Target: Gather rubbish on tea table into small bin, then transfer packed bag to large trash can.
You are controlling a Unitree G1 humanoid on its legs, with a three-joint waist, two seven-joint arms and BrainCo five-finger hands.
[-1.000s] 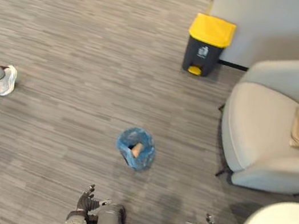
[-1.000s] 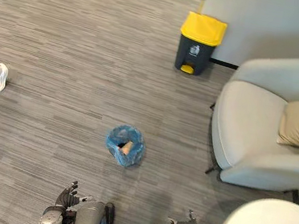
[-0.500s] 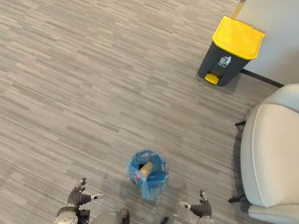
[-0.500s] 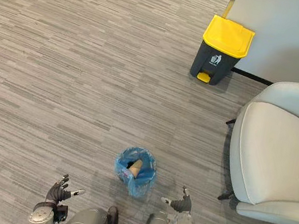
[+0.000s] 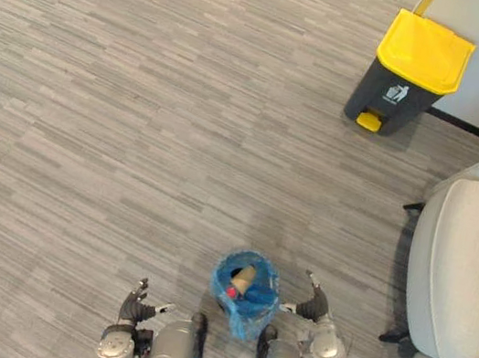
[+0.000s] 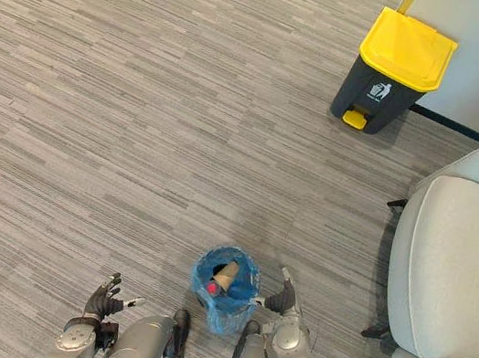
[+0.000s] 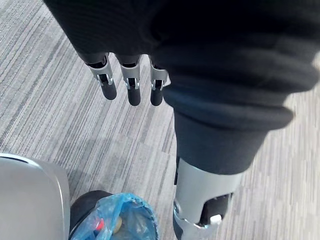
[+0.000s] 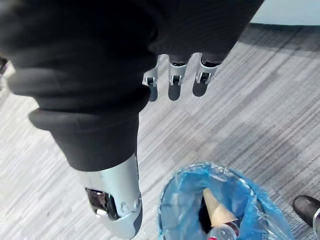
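Though the blue-bagged small bin [image 5: 245, 317] holds rubbish, I log left robot hand [image 5: 140, 311] and right robot hand [image 5: 314, 306] slack-fingered, empty; transfer to yellow-lidded trash can [image 5: 411, 72] outstanding.

You have a floor [image 5: 141, 106] of grey carpet laid in narrow striped planks. Standing directly on it:
- small bin [image 5: 244, 293], lined with a blue bag, just beside the right hand [image 5: 315, 305] on its inner side, with the left hand [image 5: 139, 310] farther off on the other side.
- large trash can [image 5: 409, 74], dark with a yellow lid down, well ahead of the right hand.
- pale armchair [image 5: 470, 266], near the right hand's outer side.
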